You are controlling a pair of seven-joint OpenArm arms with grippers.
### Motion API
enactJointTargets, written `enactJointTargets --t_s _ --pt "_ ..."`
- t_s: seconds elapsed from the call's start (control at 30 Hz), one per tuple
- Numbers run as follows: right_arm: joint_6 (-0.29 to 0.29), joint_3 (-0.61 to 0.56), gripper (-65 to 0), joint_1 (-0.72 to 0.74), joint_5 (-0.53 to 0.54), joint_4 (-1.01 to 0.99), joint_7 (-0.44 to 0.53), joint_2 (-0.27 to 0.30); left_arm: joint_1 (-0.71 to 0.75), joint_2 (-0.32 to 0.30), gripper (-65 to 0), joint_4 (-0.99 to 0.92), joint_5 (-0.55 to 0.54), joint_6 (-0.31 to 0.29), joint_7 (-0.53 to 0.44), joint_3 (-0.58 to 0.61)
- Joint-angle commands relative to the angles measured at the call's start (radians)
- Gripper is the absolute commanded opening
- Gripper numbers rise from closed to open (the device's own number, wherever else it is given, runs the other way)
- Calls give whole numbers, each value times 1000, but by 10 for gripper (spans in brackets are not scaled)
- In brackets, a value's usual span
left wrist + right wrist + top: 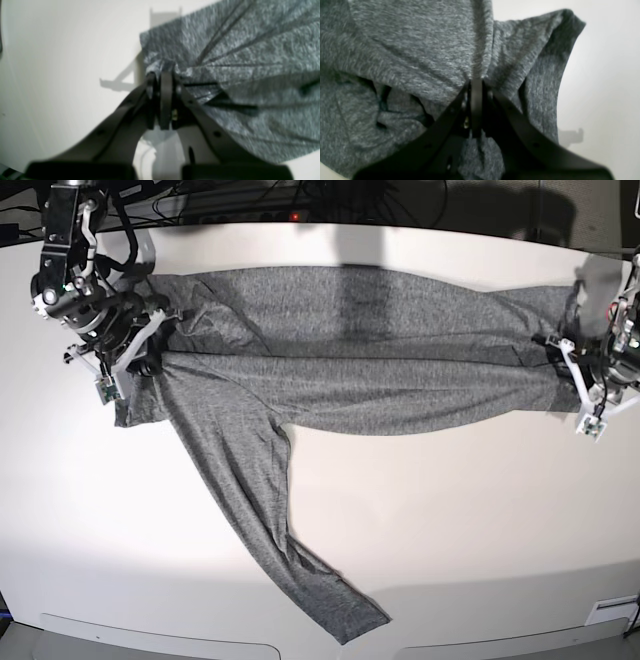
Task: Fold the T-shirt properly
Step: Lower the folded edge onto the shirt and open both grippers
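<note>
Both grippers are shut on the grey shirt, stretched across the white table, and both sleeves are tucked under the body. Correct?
Not quite. One sleeve of the T-shirt trails loose across the table, as the base view shows. The left gripper and right gripper do pinch it.

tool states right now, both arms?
Left tool: closed, pinching an edge of the T-shirt.
Right tool: closed, gripping bunched T-shirt fabric at the other end.

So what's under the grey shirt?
The T-shirt lies on the white table, pinched at each end by the left gripper and right gripper. Anything beneath the folded cloth is hidden.
</note>
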Motion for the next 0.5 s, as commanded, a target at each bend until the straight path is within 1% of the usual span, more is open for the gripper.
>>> enactJointTargets --t_s 0.0,0.17,0.47 --pt "-2 7 -650 6 3 19 16 14 -1 -20 -650 14 13 10 0 -10" --pt "-2 7 -650 6 4 19 8 14 30 -20 -650 14 70 11 0 -10" --pt "-2 7 -650 6 4 19 -5 14 39 -19 -650 14 73 11 -8 -10"
